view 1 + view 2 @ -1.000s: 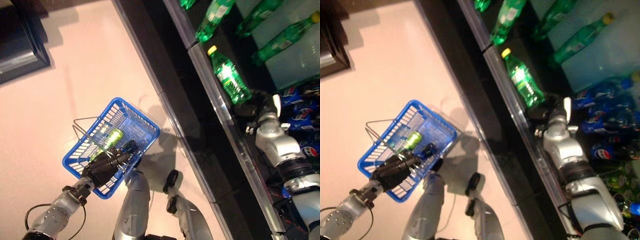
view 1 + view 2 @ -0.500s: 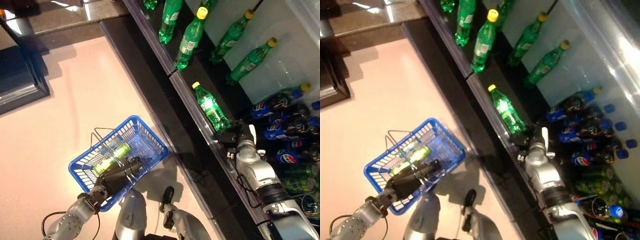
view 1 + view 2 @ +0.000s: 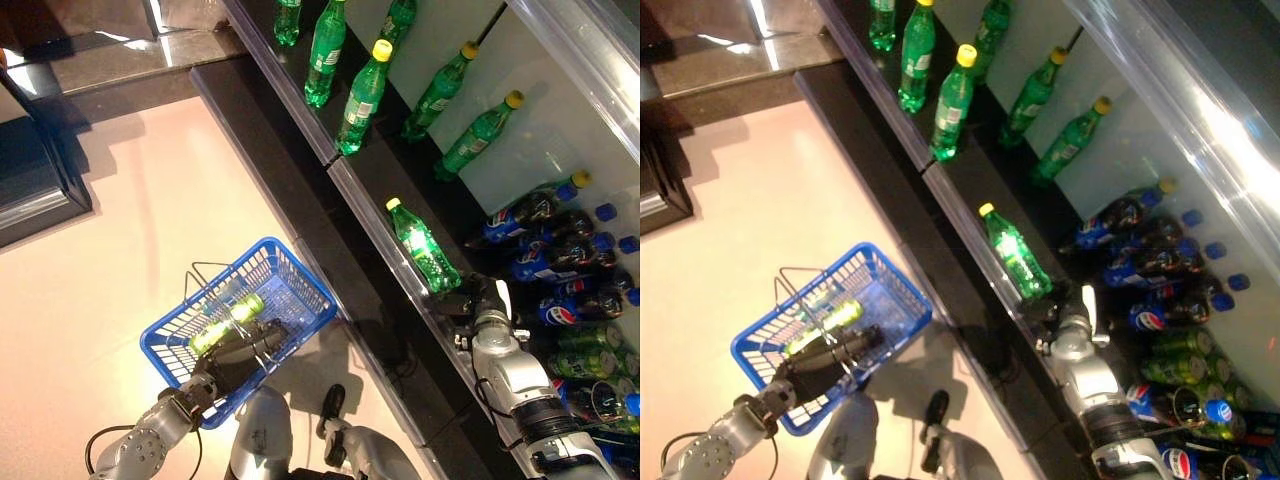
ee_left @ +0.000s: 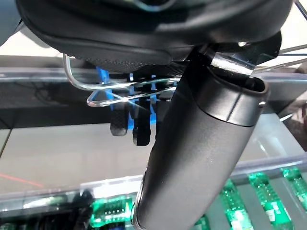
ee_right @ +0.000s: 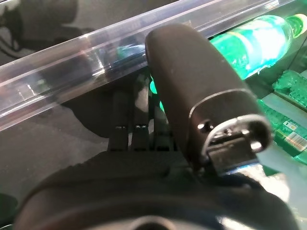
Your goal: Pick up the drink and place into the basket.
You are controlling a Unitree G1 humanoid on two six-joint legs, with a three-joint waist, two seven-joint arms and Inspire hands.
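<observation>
The right robot hand [image 3: 478, 303] reaches out to the shelf [image 3: 400, 260] on the right, fingers wrapped round the base of a green drink bottle [image 3: 423, 246] lying on its edge. The left robot hand [image 3: 238, 355], low at the left, grips the wire handle [image 4: 120, 93] of the blue basket [image 3: 300, 285], which already holds a green bottle [image 3: 226, 321].

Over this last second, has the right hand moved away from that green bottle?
No. The right hand stays at the base of the green bottle; the hand and the camera both shifted.
</observation>
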